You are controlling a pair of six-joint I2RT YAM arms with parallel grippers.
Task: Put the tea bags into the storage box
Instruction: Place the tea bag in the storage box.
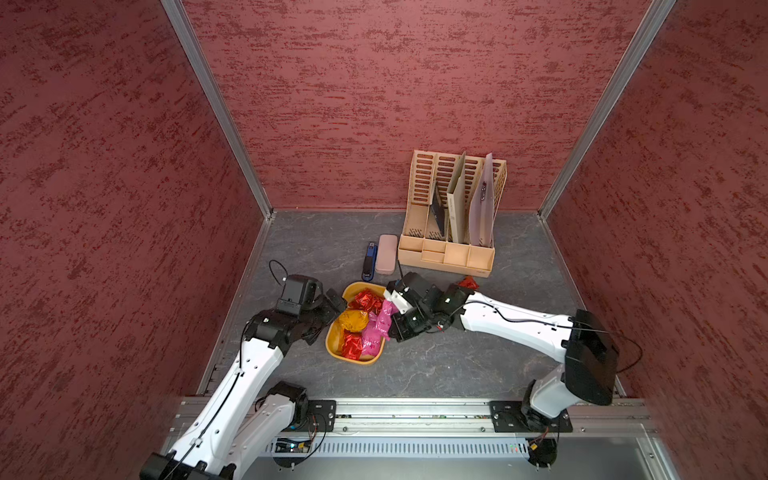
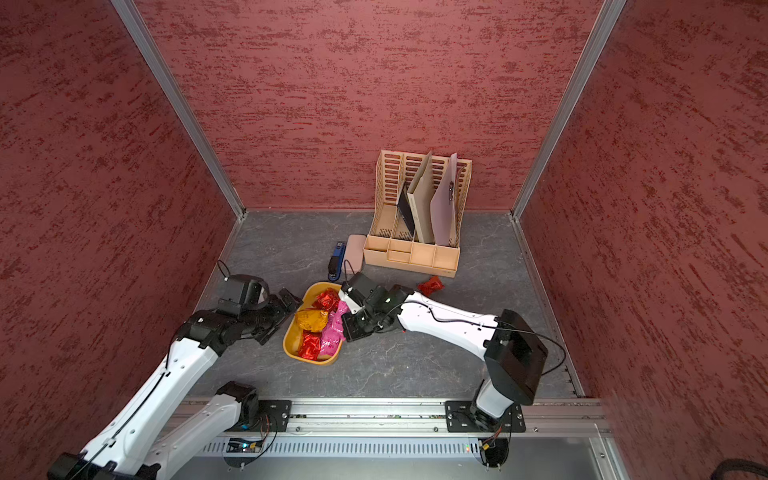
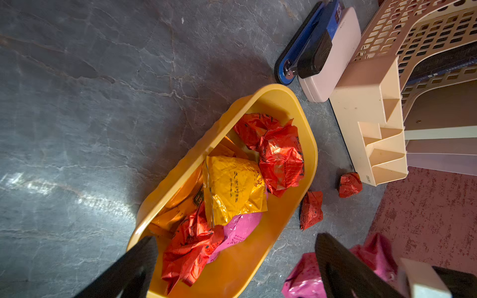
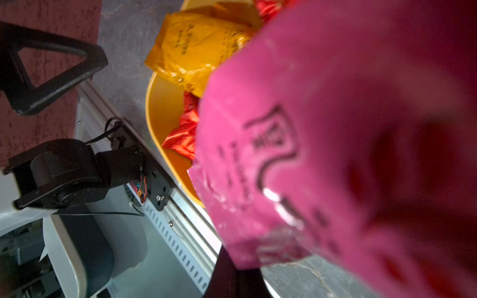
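Grey surface [image 1: 415,374]: we find the storage box [image 1: 333,340] lower centre in a top view. Our right end effector [image 1: 392,320] clamps a pink tea bag [image 1: 384,322] at its rim; the left end effector [image 3: 236,238] gapes. Left wrist view shows two red tea bags [image 3: 311,210] [image 3: 349,184] outside, a top view only one red tea bag [image 1: 468,283].

A tall tan slotted file organizer [image 1: 446,255] stands upright on the grey marbled tabletop [image 1: 457,374], near the red textured rear wall [image 1: 374,104]. Three flat things lean tilted in the organizer's slots: a dark notebook [image 1: 437,214], a tan board [image 1: 457,203] and a pale lilac folder [image 1: 484,208]. Low open compartments run along the organizer's front. Just beside its front corner, to its left in both top views, lies a pale pink oblong case [image 1: 387,254]. A blue-and-black stapler [image 1: 369,262] lies right alongside the case, on the side away from the organizer.
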